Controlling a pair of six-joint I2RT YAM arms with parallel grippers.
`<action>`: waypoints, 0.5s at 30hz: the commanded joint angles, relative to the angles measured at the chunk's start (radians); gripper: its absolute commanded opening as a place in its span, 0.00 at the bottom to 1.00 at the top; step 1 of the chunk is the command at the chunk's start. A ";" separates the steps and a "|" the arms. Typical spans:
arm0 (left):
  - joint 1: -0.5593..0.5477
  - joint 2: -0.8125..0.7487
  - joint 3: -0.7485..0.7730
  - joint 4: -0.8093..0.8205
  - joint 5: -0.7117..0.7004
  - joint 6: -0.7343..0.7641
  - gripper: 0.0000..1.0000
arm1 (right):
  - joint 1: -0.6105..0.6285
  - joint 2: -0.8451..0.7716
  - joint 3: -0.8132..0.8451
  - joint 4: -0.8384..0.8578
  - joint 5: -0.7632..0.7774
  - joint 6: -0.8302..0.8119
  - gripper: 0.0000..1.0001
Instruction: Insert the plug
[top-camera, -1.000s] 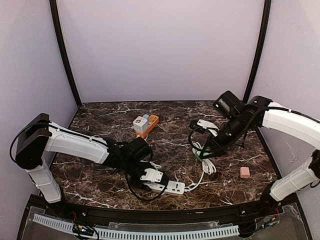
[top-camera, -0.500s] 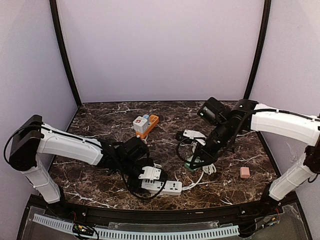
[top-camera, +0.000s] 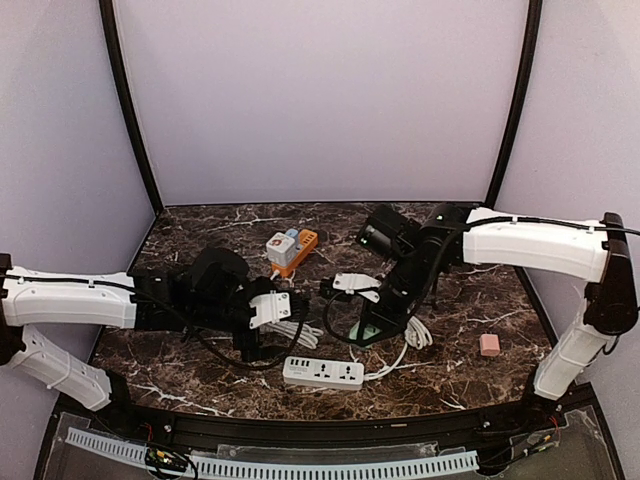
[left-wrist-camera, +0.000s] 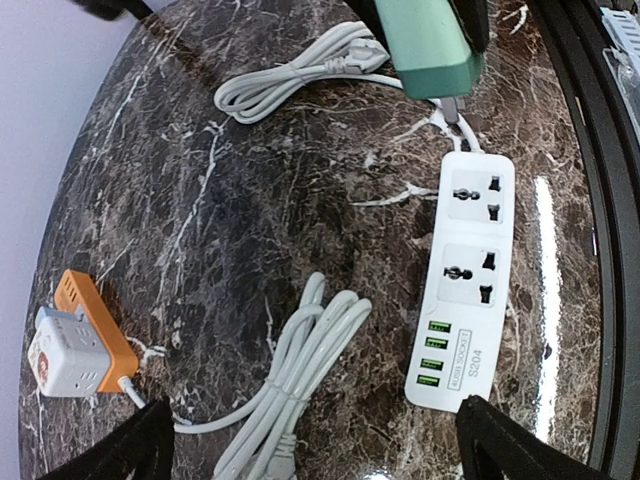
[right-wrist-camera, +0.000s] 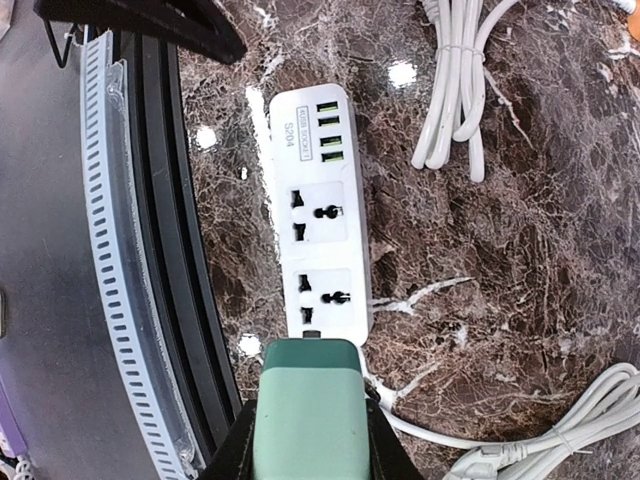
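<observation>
Item: white two-socket power strip w/ green USB ports (top-camera: 323, 372). Lies flat nr front edge of dark marble table (top-camera: 200, 230), nothing plugged in.
Change: a sec ago my left gripper (left-wrist-camera: 318, 450) sat on it. I've since let go, fingers spread wide, arm pulled back to the left. Strip now lies free.

Item: mint-green boxy plug (right-wrist-camera: 308, 405). Clamped in my right gripper (right-wrist-camera: 310, 445), fingers closed tight on its sides.
Change: carried in from right half of table. Now hangs over strip's cord end, just short of nearest socket. It isn't touching strip.

Meaning: placing of strip looks done, job passes to right arm. Insert not yet made. Next, prob.: line up over socket, press down. W/ no hand steadying it, strip may slide.

Also present: bundled white cable (top-camera: 300, 335) beside strip; orange-and-white cube adapter (top-camera: 290, 248) further back; small pink block (top-camera: 489, 345) at right.
</observation>
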 joint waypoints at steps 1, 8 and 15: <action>0.012 -0.095 -0.049 0.002 -0.092 -0.077 0.98 | 0.023 0.035 0.047 0.000 0.021 -0.027 0.00; 0.033 -0.176 -0.078 0.028 -0.136 -0.120 0.99 | 0.051 0.097 0.097 -0.024 0.037 -0.059 0.00; 0.056 -0.200 -0.074 0.027 -0.139 -0.146 0.99 | 0.067 0.137 0.125 -0.052 0.046 -0.077 0.00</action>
